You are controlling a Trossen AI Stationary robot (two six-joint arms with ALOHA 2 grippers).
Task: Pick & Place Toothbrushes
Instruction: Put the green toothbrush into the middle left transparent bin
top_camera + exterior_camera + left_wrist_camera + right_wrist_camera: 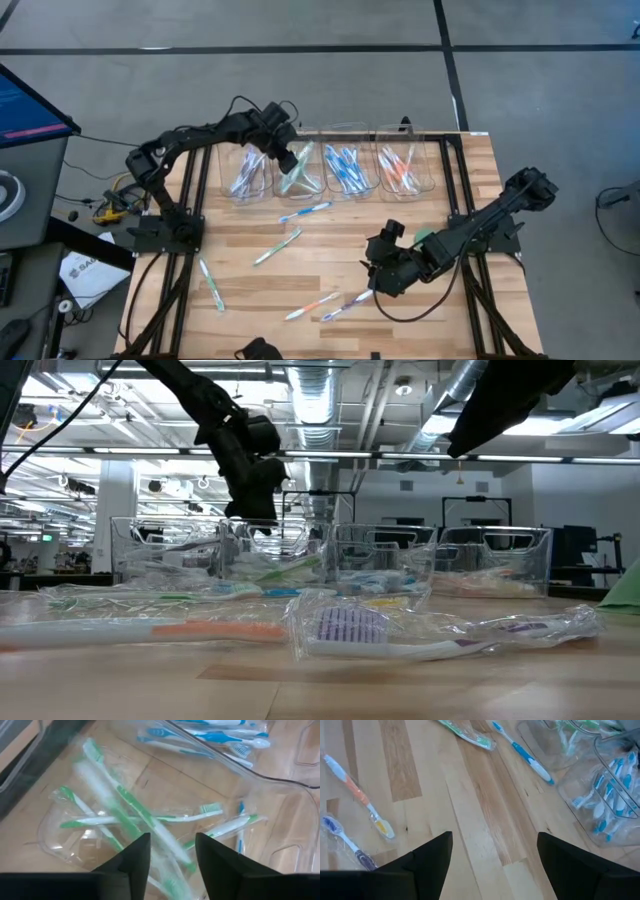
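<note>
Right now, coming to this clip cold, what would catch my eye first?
Four clear bins lined along the table's far edge, each holding toothbrushes sorted by colour: purple, green, blue, orange. The left gripper hangs over the green bin, jaws apart above the green toothbrushes. Loose toothbrushes lie scattered on the wooden table, and the right gripper hovers open near an orange one and a purple one.

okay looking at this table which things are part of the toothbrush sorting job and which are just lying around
Part of the job:
- loose toothbrushes on the table
- sorted toothbrushes in the four clear bins
- left gripper, open above the green-brush bin
- right gripper, open over the table near the front brushes

Just lying about:
- monitor
- cables and paper off the table's left side
</note>
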